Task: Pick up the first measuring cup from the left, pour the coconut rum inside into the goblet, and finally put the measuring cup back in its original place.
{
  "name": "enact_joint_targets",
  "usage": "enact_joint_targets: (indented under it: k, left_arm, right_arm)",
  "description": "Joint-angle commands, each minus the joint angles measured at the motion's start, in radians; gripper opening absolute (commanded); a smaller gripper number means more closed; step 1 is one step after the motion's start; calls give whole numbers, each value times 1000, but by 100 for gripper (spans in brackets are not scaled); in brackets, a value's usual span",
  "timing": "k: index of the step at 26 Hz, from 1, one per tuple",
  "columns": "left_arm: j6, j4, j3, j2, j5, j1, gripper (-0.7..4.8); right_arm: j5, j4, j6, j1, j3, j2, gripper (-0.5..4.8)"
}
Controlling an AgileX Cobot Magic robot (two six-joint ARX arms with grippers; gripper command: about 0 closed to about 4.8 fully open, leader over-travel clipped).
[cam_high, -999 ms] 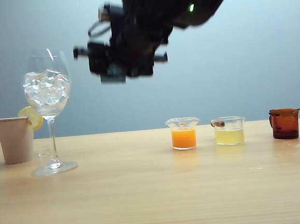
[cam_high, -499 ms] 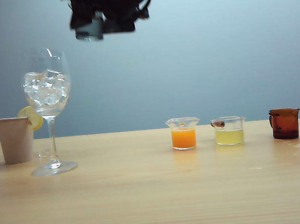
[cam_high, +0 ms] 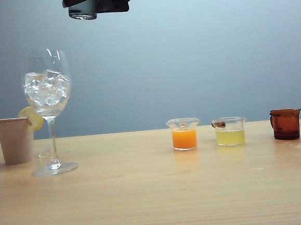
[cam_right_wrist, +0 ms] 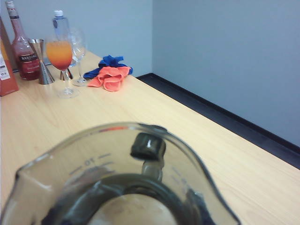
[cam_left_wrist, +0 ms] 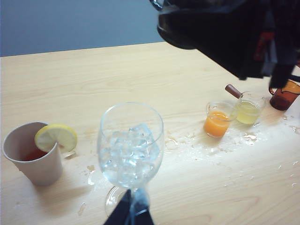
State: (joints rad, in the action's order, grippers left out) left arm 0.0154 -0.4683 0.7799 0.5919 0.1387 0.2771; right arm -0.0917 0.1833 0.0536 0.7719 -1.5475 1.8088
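While the right gripper [cam_high: 92, 3] hangs at the twelve o'clock edge of the exterior view, it holds the smoky measuring cup [cam_high: 83, 9] high above the table [cam_high: 157, 195], up and toward one o'clock from the goblet [cam_high: 48, 107]. That goblet, full of ice, stands at nine o'clock beside a beige paper cup [cam_high: 15, 140] with a lemon slice [cam_high: 32, 117]. An orange cup [cam_high: 184, 134], a yellow cup [cam_high: 229, 131] and an amber cup [cam_high: 285, 124] line up toward three o'clock.

From the left wrist view, the goblet [cam_left_wrist: 131, 150] stands just beyond the left gripper [cam_left_wrist: 131, 213], whose dark fingertips show only at the picture's edge; I cannot tell how wide they stand. The right arm [cam_left_wrist: 234, 33] looms overhead.

From the right wrist view, the measuring cup [cam_right_wrist: 117, 178] fills the foreground, clamped in the right gripper [cam_right_wrist: 140, 187], one finger pad [cam_right_wrist: 147, 146] showing through its wall. Whether coconut rum remains inside is unclear. Bottles [cam_right_wrist: 21, 44], a filled glass [cam_right_wrist: 60, 58] and cloths [cam_right_wrist: 108, 75] sit far off.
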Motion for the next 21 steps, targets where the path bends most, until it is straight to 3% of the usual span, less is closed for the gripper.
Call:
enact_joint_targets:
  k: [1, 8, 12, 21]
  left_arm:
    - [-5, 10, 2, -2, 3, -2, -3]
    - [-5, 10, 3, -2, 3, -2, -3]
    - [-4, 10, 3, -2, 3, -2, -3]
    - [-4, 10, 3, -2, 3, -2, -3]
  right_arm:
    - [-40, 5, 3, -8, -37, 23, 237]
    - [-119, -32, 44, -19, -87, 69, 237]
    - [-137, -102, 125, -20, -87, 69, 237]
    - [-135, -125, 134, -25, -86, 69, 237]
